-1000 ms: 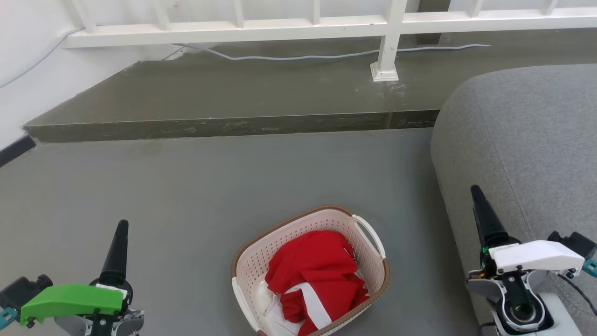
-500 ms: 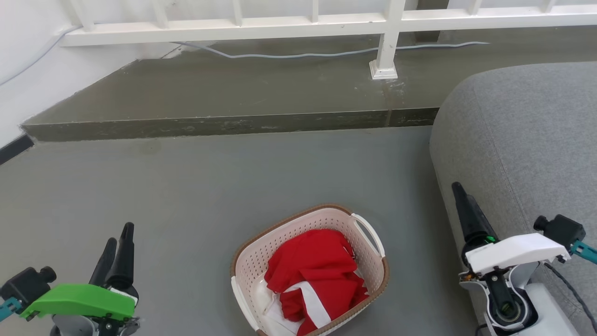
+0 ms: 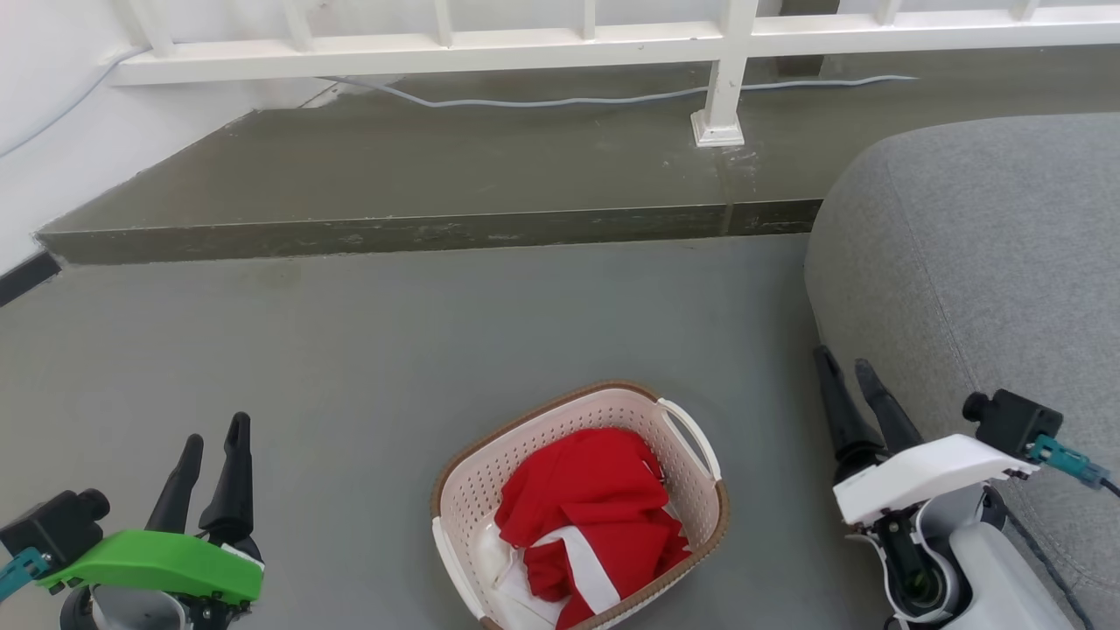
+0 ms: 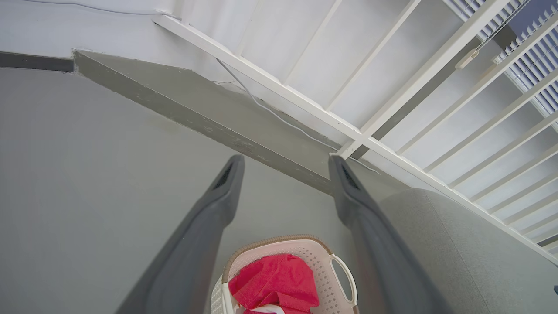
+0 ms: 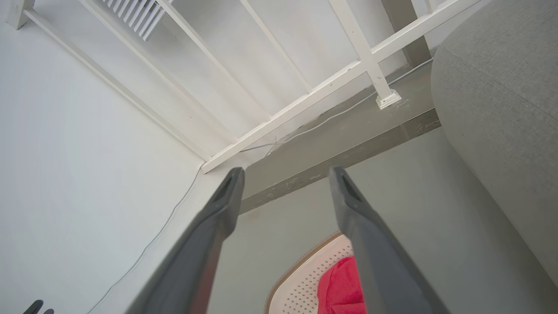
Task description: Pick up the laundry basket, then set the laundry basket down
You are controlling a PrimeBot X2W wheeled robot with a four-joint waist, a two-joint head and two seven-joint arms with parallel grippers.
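Left pincer (image 3: pixel 216 429) low on the left, fingers parted, nothing held. Right pincer (image 3: pixel 842 357) low on the right, likewise parted and empty.

Laundry basket (image 3: pixel 477 503) stands on the grey floor (image 3: pixel 437 332) between the two arms, touching neither, a little closer to the robot than the fingertips. Its long axis runs diagonally, near-left to far-right. Far handle (image 3: pixel 697 437) faces the right pincer; near handle (image 3: pixel 448 560) is turned toward the left arm's side. Right pincer looks the nearer to its handle. Judgement: each arm must swing inward and down to its own end.

Materials: cream plastic, walls pierced with small holes, brown woven-look rim, white loop handles, rounded corners. Inside lies crumpled red cloth (image 3: pixel 586 490) with a white band, soft, loosely heaped. Grey fabric sofa (image 3: pixel 962 262) sits just beside the right arm; little room on that side.
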